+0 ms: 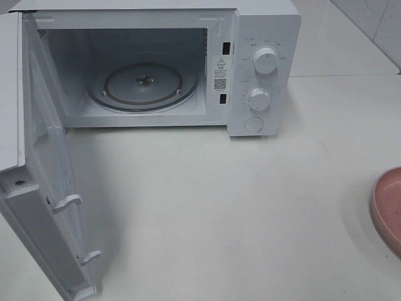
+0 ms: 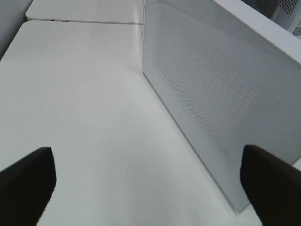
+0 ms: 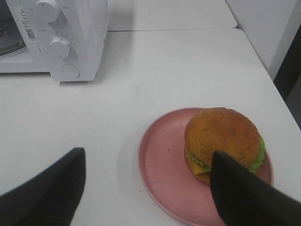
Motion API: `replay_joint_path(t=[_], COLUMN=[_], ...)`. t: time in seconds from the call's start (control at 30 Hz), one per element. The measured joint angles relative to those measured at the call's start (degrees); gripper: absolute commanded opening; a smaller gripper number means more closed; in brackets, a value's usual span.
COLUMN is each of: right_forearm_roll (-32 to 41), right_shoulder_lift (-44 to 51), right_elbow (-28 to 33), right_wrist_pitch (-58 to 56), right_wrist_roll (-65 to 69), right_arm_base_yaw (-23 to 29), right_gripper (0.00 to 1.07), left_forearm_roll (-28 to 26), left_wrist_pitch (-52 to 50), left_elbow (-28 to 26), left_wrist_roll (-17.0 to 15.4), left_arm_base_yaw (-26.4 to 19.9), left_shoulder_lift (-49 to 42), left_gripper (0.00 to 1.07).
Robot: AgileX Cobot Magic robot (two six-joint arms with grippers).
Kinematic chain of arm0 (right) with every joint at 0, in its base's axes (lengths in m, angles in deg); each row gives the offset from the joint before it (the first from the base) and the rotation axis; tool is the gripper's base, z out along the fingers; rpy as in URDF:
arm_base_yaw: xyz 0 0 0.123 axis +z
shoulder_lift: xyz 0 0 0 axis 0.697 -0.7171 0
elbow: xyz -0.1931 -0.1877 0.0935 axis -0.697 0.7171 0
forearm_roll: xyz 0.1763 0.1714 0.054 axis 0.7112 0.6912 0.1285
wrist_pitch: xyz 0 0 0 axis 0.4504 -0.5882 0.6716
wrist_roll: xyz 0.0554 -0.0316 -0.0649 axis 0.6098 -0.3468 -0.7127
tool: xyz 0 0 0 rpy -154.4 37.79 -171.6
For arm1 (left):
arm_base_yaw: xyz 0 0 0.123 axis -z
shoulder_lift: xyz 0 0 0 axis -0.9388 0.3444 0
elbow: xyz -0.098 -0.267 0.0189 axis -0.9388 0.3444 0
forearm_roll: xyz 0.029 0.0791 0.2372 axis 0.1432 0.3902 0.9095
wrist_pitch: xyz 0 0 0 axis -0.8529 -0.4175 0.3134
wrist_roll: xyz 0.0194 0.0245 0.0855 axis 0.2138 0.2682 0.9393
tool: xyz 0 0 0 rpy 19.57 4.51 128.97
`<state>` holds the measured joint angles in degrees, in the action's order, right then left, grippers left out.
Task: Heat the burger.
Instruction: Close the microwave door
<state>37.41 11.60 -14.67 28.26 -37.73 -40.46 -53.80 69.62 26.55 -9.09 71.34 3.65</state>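
The right end effector (image 3: 146, 188) stands with its jaws part open and holds nothing. One dark finger (image 3: 244, 193) overlaps the burger (image 3: 221, 136) in the right wrist view, and whether it touches the bun cannot be told. The burger sits on the pink plate (image 3: 160, 155), off-centre toward the rim farthest from the microwave (image 1: 263, 75). In the high view only a slice of that plate shows, at about 4 o'clock on the tabletop (image 1: 219, 207), and the burger itself is out of that frame.

The risks begin at the grip, in my judgement. The burger is tall and layered, so jaws closing off-centre could shear the top bun from the filling or tip it over the near rim. A finger that catches the plate edge could shove or tilt the plate, which lies close to the tabletop's edge.

The left end effector (image 2: 150, 188) is wide open and also empty, poised just beside the outer face of the open door (image 2: 221, 103). A bump there could swing the door toward the cavity and block the way in.

The door stands open at 9 o'clock, and the glass turntable (image 1: 143, 84) lies bare at 11 o'clock. The carry crosses open tabletop, and a loose hold could drop the burger short of the sill
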Motion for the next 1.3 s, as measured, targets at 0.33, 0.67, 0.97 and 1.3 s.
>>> replay_joint_path(t=[0.33,0.67,0.97,1.3], right_forearm_roll=[0.00,0.00,0.00,0.00], right_shoulder_lift=[0.00,0.00,0.00,0.00], right_elbow=[0.00,0.00,0.00,0.00], right_wrist_pitch=[0.00,0.00,0.00,0.00], right_wrist_roll=[0.00,0.00,0.00,0.00], right_arm_base_yaw=[0.00,0.00,0.00,0.00], right_gripper=[0.71,0.71,0.71,0.71], left_forearm_roll=[-0.29,-0.17,3.61,4.87], left_wrist_pitch=[-0.40,-8.54,-15.53,-36.21], left_elbow=[-0.52,-2.35,-2.35,5.44], left_wrist_roll=[-0.57,-0.57,-0.57,1.32], left_arm_base_yaw=[0.00,0.00,0.00,0.00], left_shoulder_lift=[2.01,11.75,24.87,33.17], left_gripper=[0.98,0.62,0.00,0.00])
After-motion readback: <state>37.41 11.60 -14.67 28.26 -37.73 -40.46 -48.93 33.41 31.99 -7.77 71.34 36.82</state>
